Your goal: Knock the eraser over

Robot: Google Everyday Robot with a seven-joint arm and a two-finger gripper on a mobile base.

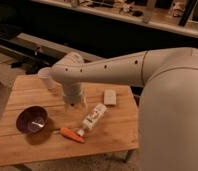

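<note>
On the tabletop (119,136), nearest, lies a carrot (72,134), with a purple bowl (32,120) to its left and a white bottle (93,117) tilted just beyond it. Behind these the tool (76,104) hangs well above the wood; it is partly open, but I cannot tell where the eraser lies relative to it. A beige block (110,97) lies farther right.

My gripper (76,104) is pale grey-white and hangs well above the middle of the table (27,150), whose wood is warm honey-brown with plank lines running lengthwise. My arm (122,70) is off-white with a row of small dark dots. The bowl (23,120) is deep purple with a pale gleam inside. The carrot (72,134) is bright orange, the bottle (93,117) white with darker label marks, and the block (110,96) pale beige.
</note>
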